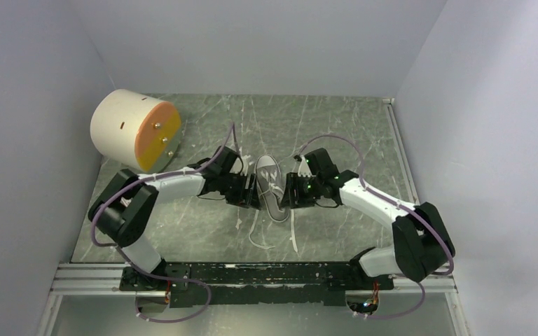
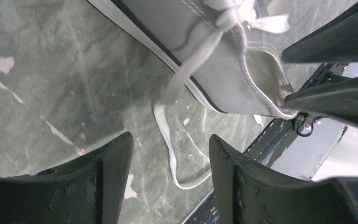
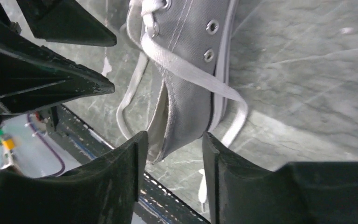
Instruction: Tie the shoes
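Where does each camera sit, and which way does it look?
Top external: above and behind, looking down on the table; both arms, left claw and right claw flanking the grey sneaker.
Left wrist: on the left arm, past its own fingers at the sneaker's side and lace.
Right wrist: on the right arm, past its own fingers at the sneaker's eyelets.
Both wrist views share the sneaker's heel and the other claw.

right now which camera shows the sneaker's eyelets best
Right wrist: the eyelets on the grey sneaker show close and sharp. Left wrist shows its other side, no eyelets; from top external they are too small.
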Controlling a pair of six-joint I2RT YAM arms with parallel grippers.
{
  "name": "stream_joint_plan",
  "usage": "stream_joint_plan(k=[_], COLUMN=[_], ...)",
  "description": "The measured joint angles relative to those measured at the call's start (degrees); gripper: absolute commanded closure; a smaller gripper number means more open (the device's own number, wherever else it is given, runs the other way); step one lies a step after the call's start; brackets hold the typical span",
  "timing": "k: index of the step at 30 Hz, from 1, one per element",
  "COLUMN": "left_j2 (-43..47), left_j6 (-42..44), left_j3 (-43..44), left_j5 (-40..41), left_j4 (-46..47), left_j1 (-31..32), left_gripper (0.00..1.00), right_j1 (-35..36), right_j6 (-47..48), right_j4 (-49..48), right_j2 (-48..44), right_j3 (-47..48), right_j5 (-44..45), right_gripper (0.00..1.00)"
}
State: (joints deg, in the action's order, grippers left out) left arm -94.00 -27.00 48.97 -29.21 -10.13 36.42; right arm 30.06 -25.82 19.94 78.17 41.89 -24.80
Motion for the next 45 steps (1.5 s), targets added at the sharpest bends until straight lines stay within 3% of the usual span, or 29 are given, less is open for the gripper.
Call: stream_joint_plan(k=[7, 12, 17, 21, 24, 27, 29, 34, 45], left_j2=[-4.7, -6.7, -9.7, -10.4, -10.4, -10.4, -10.2, -9.2, -6.2], left_j6=[2.6, 3.3, 4.3, 5.0, 5.5, 6.2, 6.8, 8.0, 10.3], left_j3=[3.9, 5.2, 6.9, 7.8, 8.5, 9.5, 10.2, 11.8, 17.7], left_j5=[0.0, -1.0, -1.0, -0.7, -0.3, 0.2, 0.9, 1.4, 2.0], left_j4=[0.1, 1.7, 1.7, 1.2, 0.8, -0.1, -0.9, -3.7, -8.2], left_j1=[0.0, 0.0, 0.0, 0.0, 0.0, 0.0, 0.0, 0.0, 0.2], left_gripper=[0.40, 0.42, 0.52, 0.73, 0.83, 0.94, 0.95, 0.95, 0.94], right_j1=[-3.8, -4.0, -2.1, 2.0, 5.4, 6.1, 6.1, 5.2, -0.4], right_j6=[1.5, 4.6, 6.1, 6.2, 5.9, 5.0, 4.1, 3.3, 2.4], right_j4=[5.8, 6.3, 6.2, 6.3, 6.2, 6.1, 6.1, 6.2, 8.4], right_j2=[-1.4, 4.1, 9.4, 10.4, 11.5, 11.6, 11.1, 6.3, 1.4], right_j3=[3.1, 3.2, 3.8, 4.7, 5.7, 5.8, 5.6, 5.1, 7.3], right_j5=[8.2, 8.6, 9.7, 14.3, 19.5, 22.9, 25.5, 27.7, 19.4], right_gripper=[0.47, 0.47, 0.50, 0.61, 0.74, 0.92, 1.00, 1.00, 1.00])
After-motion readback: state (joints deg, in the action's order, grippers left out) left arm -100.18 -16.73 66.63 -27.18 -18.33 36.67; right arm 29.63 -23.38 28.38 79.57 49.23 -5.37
